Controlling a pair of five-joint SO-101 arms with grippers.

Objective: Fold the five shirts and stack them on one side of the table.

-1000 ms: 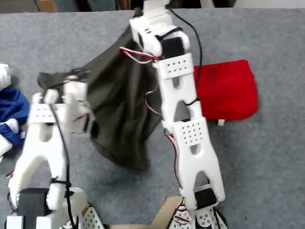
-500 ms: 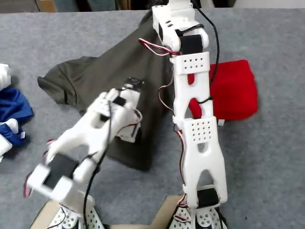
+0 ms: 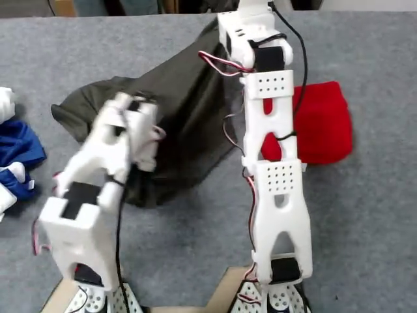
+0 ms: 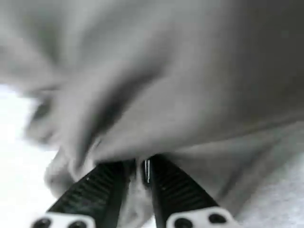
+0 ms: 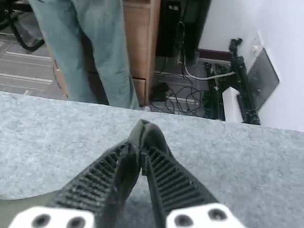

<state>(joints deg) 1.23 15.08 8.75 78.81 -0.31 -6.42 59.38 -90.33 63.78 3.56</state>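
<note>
An olive shirt (image 3: 176, 111) lies rumpled across the middle of the grey table. My right arm (image 3: 268, 98) stretches to the far edge, where the right gripper (image 5: 142, 159) is shut on a pinched peak of the olive shirt (image 5: 145, 133). The left arm (image 3: 107, 153) hangs over the shirt's left part. Its gripper (image 4: 140, 172) has black fingers (image 4: 173, 190) closed on a fold of the olive shirt (image 4: 190, 95). A folded red shirt (image 3: 322, 124) rests at the right, partly behind the right arm.
A crumpled blue shirt (image 3: 16, 156) with white cloth (image 3: 5, 104) beside it lies at the left edge. Past the far table edge are a wooden cabinet (image 5: 140, 42), cables and a person's legs (image 5: 90, 47). Bare table (image 3: 365, 235) shows at the near right.
The left arm swung from the shirt's middle toward the left, dragging the near hem left and farther back. The right arm shifted slightly right with the shirt's far corner.
</note>
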